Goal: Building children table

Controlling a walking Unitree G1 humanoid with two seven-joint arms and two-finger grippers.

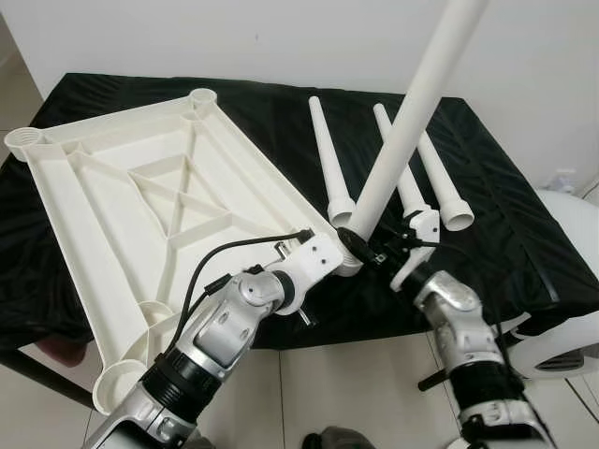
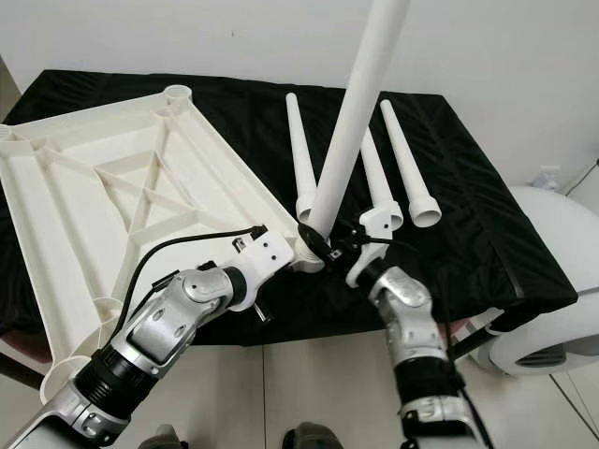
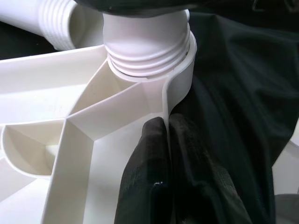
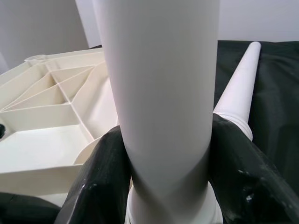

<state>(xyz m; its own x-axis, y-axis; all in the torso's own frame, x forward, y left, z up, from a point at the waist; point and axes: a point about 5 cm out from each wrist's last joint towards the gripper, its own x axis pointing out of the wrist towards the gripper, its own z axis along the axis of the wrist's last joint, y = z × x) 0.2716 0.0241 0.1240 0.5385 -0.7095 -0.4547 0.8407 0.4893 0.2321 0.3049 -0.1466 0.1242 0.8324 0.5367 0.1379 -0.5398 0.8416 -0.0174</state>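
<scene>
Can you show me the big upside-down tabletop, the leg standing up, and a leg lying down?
tabletop (image 1: 94, 187), left eye view, ribbed underside.
standing leg (image 1: 412, 112), left eye view, mid-shaft.
lying leg (image 1: 325, 150), left eye view, mid-shaft.

No readable text, label, brand, number or sign appears on anything here.

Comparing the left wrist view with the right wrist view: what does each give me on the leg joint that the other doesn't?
Left wrist view alone: the leg's threaded end seated in the corner socket, threads still exposed, and the left gripper pinching the tabletop's rim wall beside it.

Right wrist view alone: the right gripper clamped around the smooth shaft of the upright leg, with a loose leg lying on the black cloth.

Both: the upturned white tabletop with its ribs, and the same leg.
</scene>
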